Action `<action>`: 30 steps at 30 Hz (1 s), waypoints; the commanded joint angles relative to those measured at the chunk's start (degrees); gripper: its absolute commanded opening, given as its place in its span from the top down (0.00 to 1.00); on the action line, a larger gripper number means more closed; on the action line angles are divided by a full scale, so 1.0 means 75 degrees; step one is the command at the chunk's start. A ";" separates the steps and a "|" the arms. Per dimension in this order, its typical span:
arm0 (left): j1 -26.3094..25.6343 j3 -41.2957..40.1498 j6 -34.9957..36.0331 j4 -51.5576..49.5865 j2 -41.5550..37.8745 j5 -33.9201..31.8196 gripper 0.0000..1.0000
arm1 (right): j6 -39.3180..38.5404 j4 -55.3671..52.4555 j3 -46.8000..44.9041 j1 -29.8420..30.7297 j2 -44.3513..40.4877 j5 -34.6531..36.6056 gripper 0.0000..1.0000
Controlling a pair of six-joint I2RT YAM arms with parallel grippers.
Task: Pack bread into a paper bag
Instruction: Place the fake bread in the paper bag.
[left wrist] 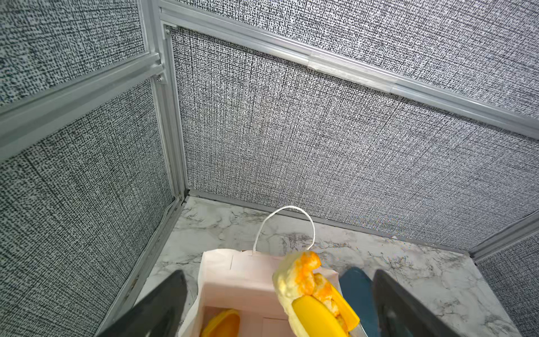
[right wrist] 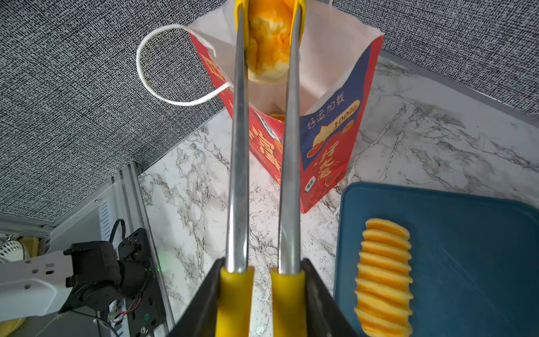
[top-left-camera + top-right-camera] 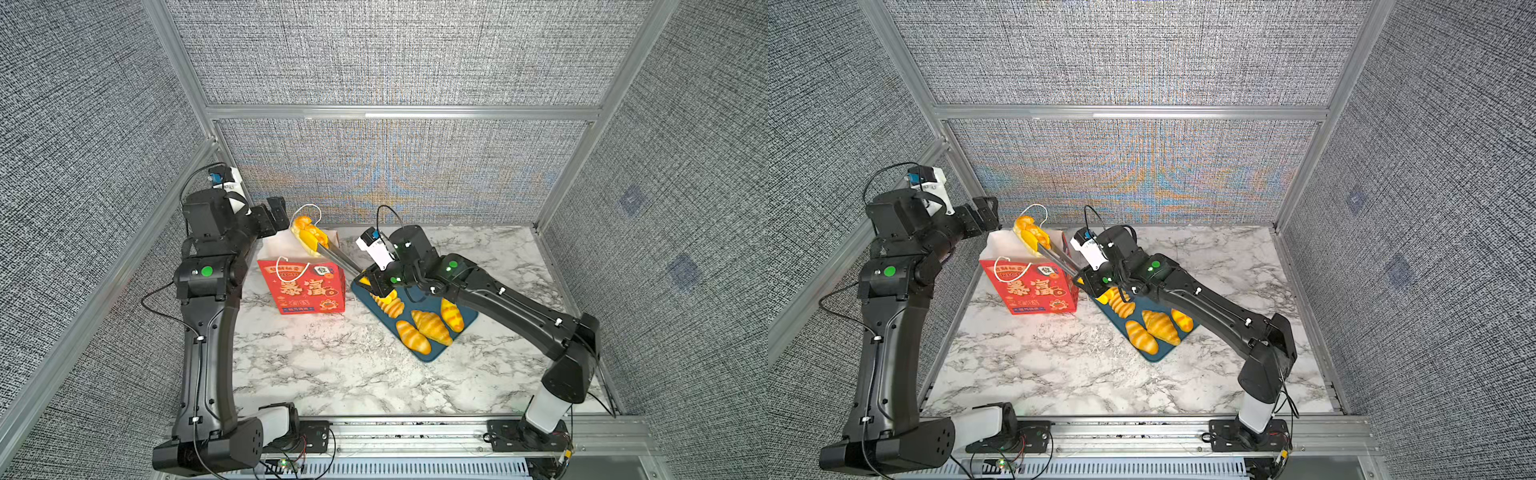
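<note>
A glossy golden-yellow pastry (image 3: pixel 307 235) hangs over the open mouth of the red upright paper gift bag (image 3: pixel 307 291), pinched at the yellow tips of a pair of long metal tongs (image 2: pixel 239 146). The right pincer (image 2: pixel 261 264) is squeezed nearly closed around the tongs' yellow handles. The bag stands on the white marble-patterned counter (image 3: pixel 332 365) just beside a dark blue tray (image 3: pixel 428 355). Four pieces wait on the tray: a ridged long loaf (image 2: pixel 383 277), a croissant (image 3: pixel 432 326) and two striped oval rolls (image 3: pixel 411 336). A yellow-orange shape (image 1: pixel 221 322) at the bottom of the bag looks like a piece already packed. The left pincer (image 3: pixel 279 218) hovers spread wide and empty near the bag's far rim, touching nothing. The step in hand appears to be the drop. The pastry seems to sit toward the far side of the mouth, close under the standing white cord handle (image 1: pixel 284 224). It would be better drawn to the middle and dipped below the rim before the right pincer eases off the tongs. The bag looks light and nothing braces it, so a knock from the tongs could tip it. The idle left pincer is well placed to steady a wall if the paper leans.
</note>
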 commanded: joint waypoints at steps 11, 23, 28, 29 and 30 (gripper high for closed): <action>-0.0002 0.0024 0.0063 0.0015 -0.0023 -0.0049 0.00 | -0.0068 0.0408 0.0045 0.0008 0.0016 0.0111 0.50; -0.0002 0.0022 0.0100 0.0000 -0.0031 -0.0072 0.00 | -0.0051 0.0420 0.0154 -0.0024 0.0106 0.0138 0.41; 0.0003 0.0026 0.0088 0.0017 -0.0031 -0.0049 0.00 | -0.0034 0.0370 0.0168 -0.0091 0.0015 0.0380 0.41; 0.0001 0.0022 0.0090 0.0007 -0.0030 -0.0049 0.00 | -0.0030 0.0336 0.0139 -0.0109 -0.0079 0.0486 0.41; -0.0005 0.0021 0.0091 0.0006 -0.0027 -0.0059 0.00 | -0.0040 0.0310 0.0089 -0.0124 -0.0194 0.0599 0.41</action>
